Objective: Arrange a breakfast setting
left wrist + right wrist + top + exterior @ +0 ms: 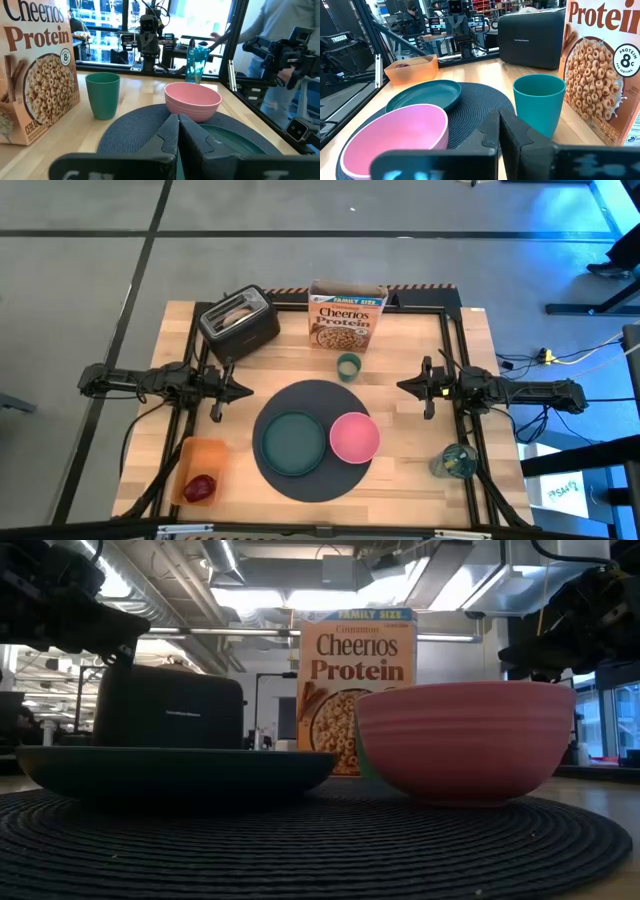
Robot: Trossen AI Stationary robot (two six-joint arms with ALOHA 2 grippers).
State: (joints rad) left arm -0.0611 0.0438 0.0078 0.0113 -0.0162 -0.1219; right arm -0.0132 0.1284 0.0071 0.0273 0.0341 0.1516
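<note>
Wooden counter (420, 360), lab behind | dark grey round woven mat (315, 395) centre, carrying teal plate (294, 443) and pink bowl (354, 437) | left pincer (243, 391) and right pincer (403, 387) both closed, empty, flanking | next: part the fingers wide before reaching for small green cup (348, 365) beyond the mat.

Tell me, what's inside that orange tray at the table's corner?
A dark red fruit lies in the orange tray, toward its front end. The rest of the tray looks bare. Whatever might sit under the fruit is covered, so that cannot be told.
</note>
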